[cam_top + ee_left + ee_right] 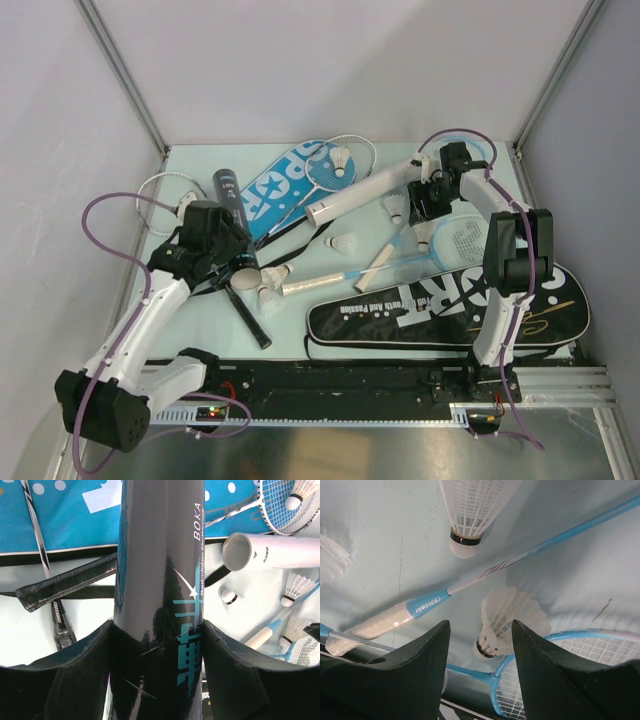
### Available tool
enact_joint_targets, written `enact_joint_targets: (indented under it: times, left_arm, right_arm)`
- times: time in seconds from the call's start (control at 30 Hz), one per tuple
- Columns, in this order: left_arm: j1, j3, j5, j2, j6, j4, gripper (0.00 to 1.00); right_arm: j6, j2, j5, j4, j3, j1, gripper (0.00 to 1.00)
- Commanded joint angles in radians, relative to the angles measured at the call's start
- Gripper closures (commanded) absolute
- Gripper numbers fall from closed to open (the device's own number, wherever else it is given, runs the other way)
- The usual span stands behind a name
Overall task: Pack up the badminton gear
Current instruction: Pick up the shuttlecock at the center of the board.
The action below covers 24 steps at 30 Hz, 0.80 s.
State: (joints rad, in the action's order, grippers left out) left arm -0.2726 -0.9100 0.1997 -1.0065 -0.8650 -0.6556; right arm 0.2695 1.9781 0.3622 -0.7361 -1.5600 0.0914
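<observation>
My left gripper (pixel 228 242) (pixel 157 645) is shut on the black tube (pixel 225 190) (pixel 160 580), which runs lengthwise between the fingers (pixel 235 665). My right gripper (pixel 420 212) (pixel 480 625) is open, just above a white shuttlecock (pixel 507 617) (pixel 425 238) lying against the light-blue racket's head (pixel 580 650) (pixel 455 240). The white tube (pixel 365 190) (pixel 275 552) lies on the table, open end toward my left gripper. Other shuttlecocks lie loose (pixel 345 245) (pixel 397 208) (pixel 470 510). The blue cover (pixel 280 190) and black cover (pixel 450 312) lie flat.
A white racket (pixel 335 165) rests on the blue cover with a shuttlecock (pixel 345 158) on its head. A racket with a black grip (pixel 248 318) (pixel 65 582) lies at left. A second light-blue racket's handle (pixel 380 625) crosses the centre. Walls enclose the table.
</observation>
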Motion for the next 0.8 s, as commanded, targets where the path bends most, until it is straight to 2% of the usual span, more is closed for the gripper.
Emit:
enact_joint_targets:
  times: [0.0,0.1,0.17,0.33,0.43,0.67,0.77]
  left_arm:
    - [0.019,-0.041,-0.002,-0.013,-0.039,0.065,0.9]
    - [0.025,-0.04,0.007,-0.019,-0.04,0.065,0.9]
    - [0.028,-0.038,0.017,-0.019,-0.042,0.065,0.91]
    - [0.046,-0.023,0.074,0.016,-0.1,0.047,0.93]
    - [0.067,-0.013,0.085,0.052,-0.155,0.036,0.91]
    - [0.089,-0.032,0.103,0.11,-0.203,0.02,0.88]
    - [0.095,-0.037,0.112,0.115,-0.207,0.012,0.87]
  right_arm:
    - [0.05,0.014,0.044,-0.018,-0.049,-0.012,0.42]
    - [0.065,0.026,0.063,-0.029,-0.064,-0.016,0.44]
    - [0.066,0.038,0.077,-0.05,-0.082,-0.02,0.49]
    - [0.047,0.025,0.078,-0.079,-0.088,-0.025,0.83]
    - [0.029,-0.002,0.109,-0.083,-0.072,-0.035,0.94]
    - [0.02,-0.011,0.099,-0.131,-0.063,-0.039,0.93]
    - [0.015,-0.007,0.094,-0.181,-0.067,-0.039,0.9]
